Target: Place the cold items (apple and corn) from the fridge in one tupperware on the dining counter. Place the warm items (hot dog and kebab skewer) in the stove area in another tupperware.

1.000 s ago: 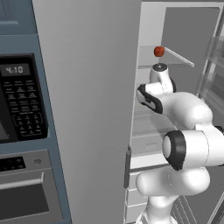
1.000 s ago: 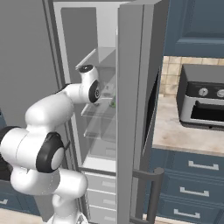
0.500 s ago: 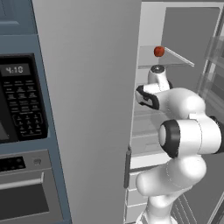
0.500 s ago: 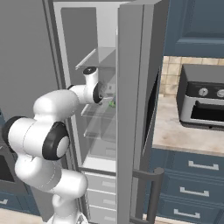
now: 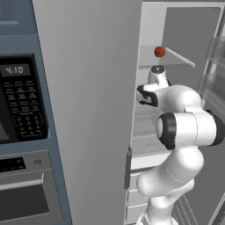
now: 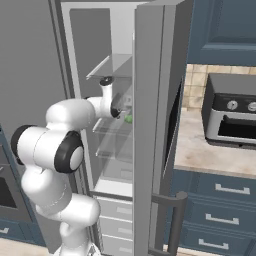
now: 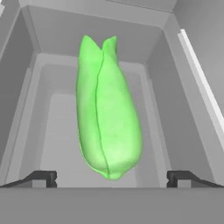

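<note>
A green corn point(image 7: 107, 113) in its husk lies lengthwise on a glass fridge shelf point(image 7: 57, 131), its blunt end towards me. My gripper point(image 7: 111, 178) is open, with one dark fingertip point(image 7: 43, 177) on each side of the corn's near end and clear of it. From the right base view a bit of the corn point(image 6: 128, 119) shows just past my hand point(image 6: 118, 107). A red apple point(image 5: 159, 51) sits on the glass shelf above my hand point(image 5: 147, 94).
The open fridge door point(image 6: 152, 125) stands close on the right of the arm. Glass shelves point(image 6: 112, 65) hang above and below the hand. A built-in microwave point(image 5: 19, 99) and oven point(image 5: 22, 193) are left of the fridge. A toaster oven point(image 6: 232, 115) sits on the counter at right.
The arm has stretched further into the fridge, bringing the hand closer to the corn. The jaws have stayed wide apart.
</note>
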